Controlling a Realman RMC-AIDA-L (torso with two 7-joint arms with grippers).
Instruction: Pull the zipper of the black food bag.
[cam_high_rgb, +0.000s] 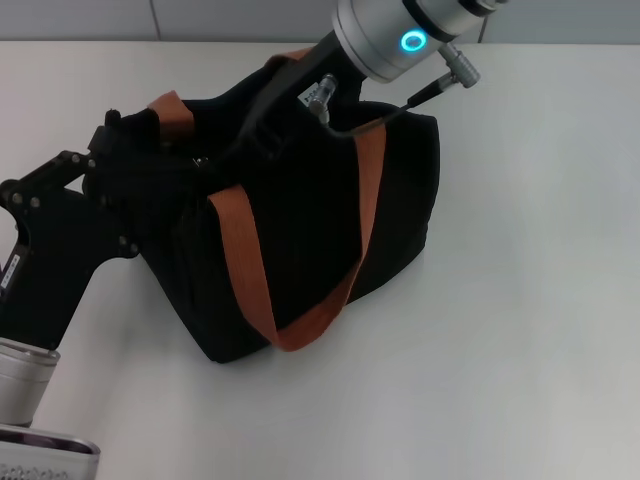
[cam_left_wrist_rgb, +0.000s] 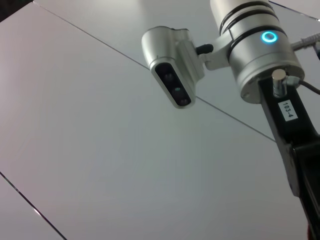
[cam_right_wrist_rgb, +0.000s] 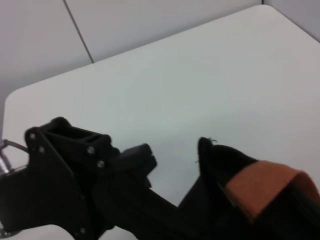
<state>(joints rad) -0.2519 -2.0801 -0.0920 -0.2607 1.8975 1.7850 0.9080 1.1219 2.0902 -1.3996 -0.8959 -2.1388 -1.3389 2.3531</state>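
A: Where's the bag?

B: The black food bag (cam_high_rgb: 300, 230) is mid-table (cam_high_rgb: 530, 300), slumped, with one orange strap (cam_high_rgb: 250, 270) looping down its near face.

A: Left arm?

B: The left gripper (cam_high_rgb: 150, 155) is pressed against the bag's upper left end. Black on black, so I can't tell if it's open or clamped.

A: Right?

B: The right gripper (cam_high_rgb: 255, 125) comes down onto the bag's top from the far side. Its fingers are part open.

A: Zipper?

B: There's a small glint on top, the zipper (cam_high_rgb: 199, 160), just beside the right gripper.

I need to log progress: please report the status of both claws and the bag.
Left claw on left end of black food bag. Right claw reaching down onto bag top. Zipper glinting on top. Orange strap lies across front.
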